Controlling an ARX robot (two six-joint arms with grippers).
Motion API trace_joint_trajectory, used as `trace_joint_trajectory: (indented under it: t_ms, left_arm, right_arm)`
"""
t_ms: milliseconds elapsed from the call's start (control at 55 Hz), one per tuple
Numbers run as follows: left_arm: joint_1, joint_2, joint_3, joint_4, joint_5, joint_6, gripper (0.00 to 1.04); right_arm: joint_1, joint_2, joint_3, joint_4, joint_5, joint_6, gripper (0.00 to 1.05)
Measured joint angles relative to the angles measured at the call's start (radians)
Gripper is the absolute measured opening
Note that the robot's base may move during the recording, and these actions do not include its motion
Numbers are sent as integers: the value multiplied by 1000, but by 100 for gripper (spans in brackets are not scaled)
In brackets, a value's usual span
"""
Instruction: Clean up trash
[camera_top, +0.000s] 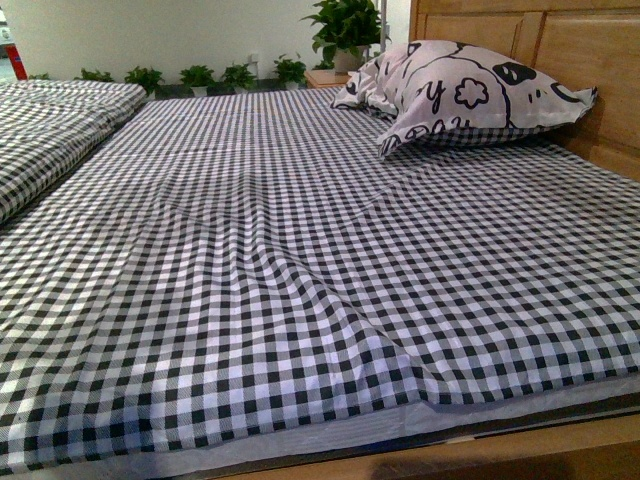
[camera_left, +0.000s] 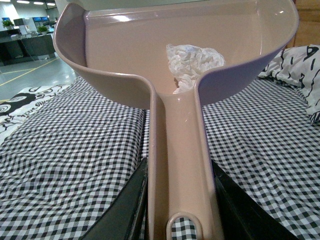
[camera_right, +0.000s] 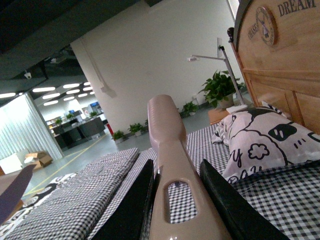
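Here the left end effector (camera_left: 180, 200) grips the beige dustpan (camera_left: 125, 55) by its handle; the trash (camera_left: 192, 62) sits at the pan's centre right; the right end effector (camera_right: 175, 200) clamps a beige handle (camera_right: 170, 150), probably a brush; on the right, a patterned pillow (camera_right: 260, 145).

Neither arm shows in the front view; each wrist view shows its tool's (camera_left: 180, 200) dark fingers (camera_right: 222, 205) clamped on a handle.
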Motion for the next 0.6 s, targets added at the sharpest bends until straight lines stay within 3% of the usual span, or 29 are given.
trace_joint_trajectory:
  t_ms: [600]
  left_arm:
    - [0,0,0,0,0,0,29]
  right_arm:
    - [0,0,0,0,0,0,23]
